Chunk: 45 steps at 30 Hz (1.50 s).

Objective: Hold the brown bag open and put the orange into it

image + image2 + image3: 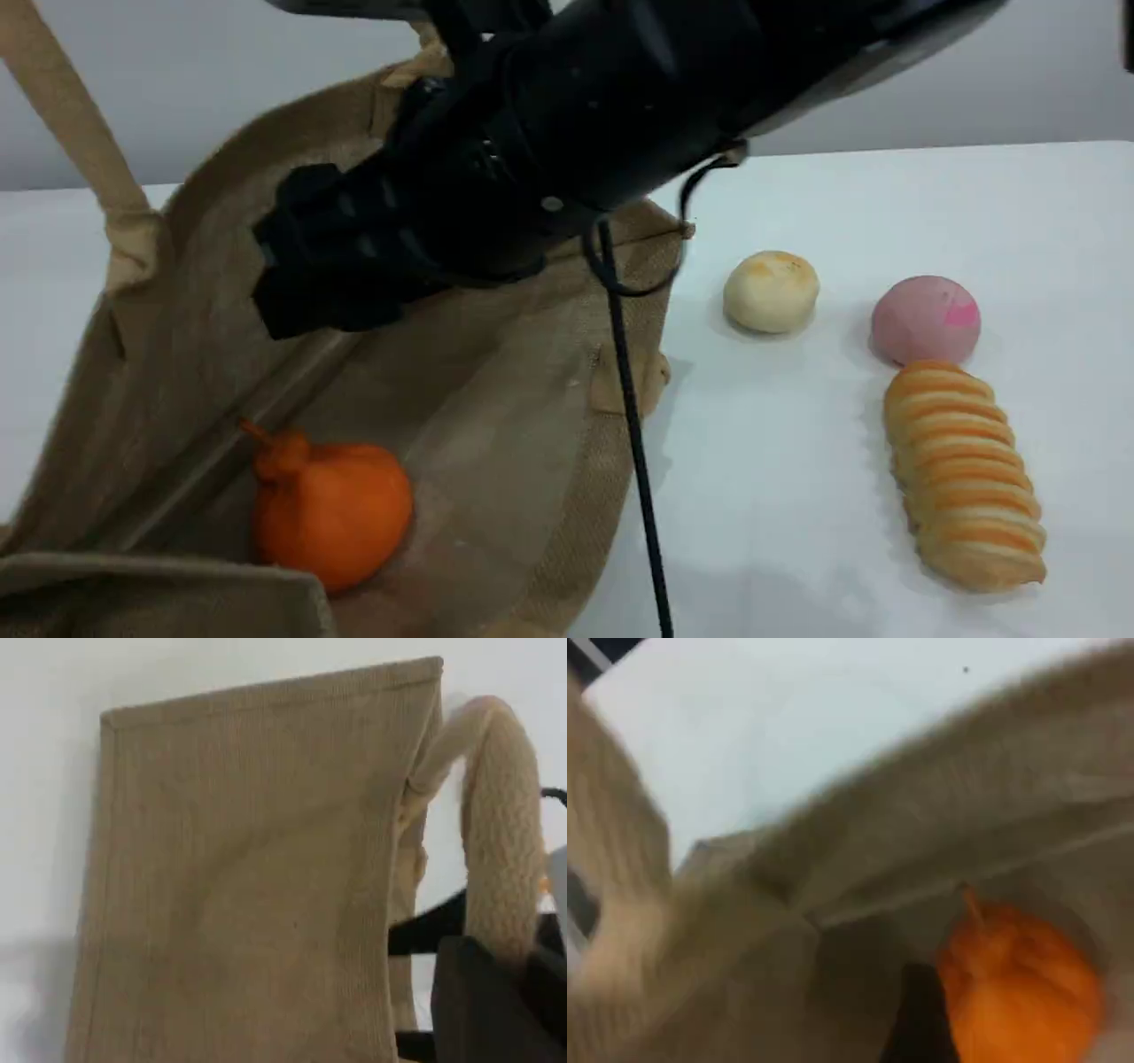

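Observation:
The brown bag (496,381) stands open at the left of the white table, and its flat woven side (248,886) fills the left wrist view. The orange (332,514) lies on the bag's floor, stem up and touching no gripper; the right wrist view shows the orange (1019,983) from close above. My right gripper (283,275) hangs open inside the bag's mouth, above the fruit, with one dark fingertip (921,1019) beside it. My left gripper (496,983) is shut on a beige handle (500,842) and holds it up. In the scene view the left gripper is out of view.
On the table (797,532) to the right of the bag lie a pale round bun (771,291), a pink bun (926,319) and a long orange-striped bread roll (966,474). A black cable (633,416) hangs from the right arm across the bag's right wall.

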### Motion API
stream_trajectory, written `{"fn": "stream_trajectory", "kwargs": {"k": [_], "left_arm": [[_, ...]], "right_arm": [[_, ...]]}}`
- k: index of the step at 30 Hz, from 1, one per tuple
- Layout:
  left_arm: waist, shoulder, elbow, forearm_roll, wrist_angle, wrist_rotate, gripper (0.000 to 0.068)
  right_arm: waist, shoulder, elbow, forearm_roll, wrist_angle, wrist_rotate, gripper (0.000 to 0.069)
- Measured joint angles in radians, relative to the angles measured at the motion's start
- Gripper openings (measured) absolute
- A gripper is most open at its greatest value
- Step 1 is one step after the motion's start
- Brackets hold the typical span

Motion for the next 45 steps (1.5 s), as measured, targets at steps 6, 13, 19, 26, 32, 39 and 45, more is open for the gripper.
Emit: {"fn": "stream_trajectory", "kwargs": {"k": [6,13,19,26,32,39,45], "left_arm": [[0.000,0.010,0.000,0.012,-0.019,0.000,0.0088],[0.000,0.020,0.050,0.011,-0.045,0.000,0.0088],[0.000,0.020,0.156,0.011,-0.123,0.020,0.0088],[0.000,0.020,0.331,0.011,-0.236,0.044,0.0088],[0.000,0.020,0.475,0.010,-0.361,0.055,0.0088],[0.000,0.028,0.549,0.010,-0.483,0.084,0.0118],[0.000,0.062,0.549,0.013,-0.473,0.119,0.0216]], "right_arm": [[-0.015,-0.147,0.104,-0.152,-0.040,0.072,0.0475],[-0.022,-0.363,0.214,-0.236,-0.039,0.159,0.0475],[-0.022,-0.490,0.306,-0.332,-0.039,0.294,0.0475],[-0.026,-0.538,0.335,-0.591,0.040,0.551,0.0475],[-0.109,-0.539,0.326,-0.930,0.196,0.863,0.0475],[-0.213,-0.548,0.244,-1.263,0.423,1.176,0.0475],[-0.213,-0.612,0.191,-1.463,0.558,1.338,0.0475]]}}
